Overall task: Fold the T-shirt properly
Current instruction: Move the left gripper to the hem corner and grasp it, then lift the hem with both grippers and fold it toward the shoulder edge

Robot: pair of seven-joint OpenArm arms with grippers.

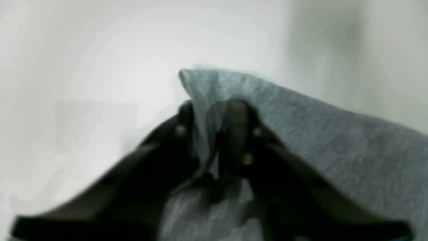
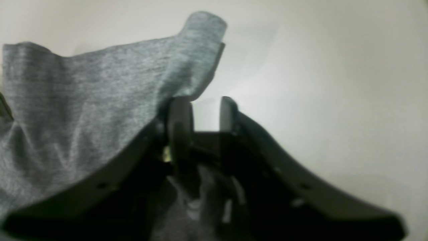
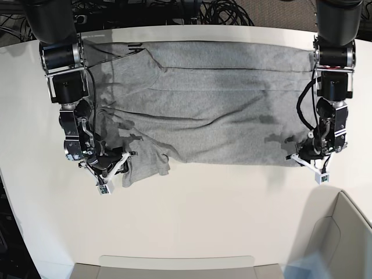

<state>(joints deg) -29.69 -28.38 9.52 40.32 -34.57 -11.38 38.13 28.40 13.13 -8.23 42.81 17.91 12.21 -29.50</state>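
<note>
The heather-grey T-shirt lies spread, plain side up, across the far half of the white table. Its near edge is wrinkled, and a sleeve is bunched at the near left. My left gripper is at the shirt's near right corner. In the left wrist view it is closing on a fold of the shirt. My right gripper is at the bunched sleeve. In the right wrist view it has a narrow gap between its fingertips, and cloth is draped over its left finger.
A grey bin stands at the near right corner, and its rim runs along the front edge. Black cables lie behind the table's far edge. Bare white tabletop lies in front of the shirt.
</note>
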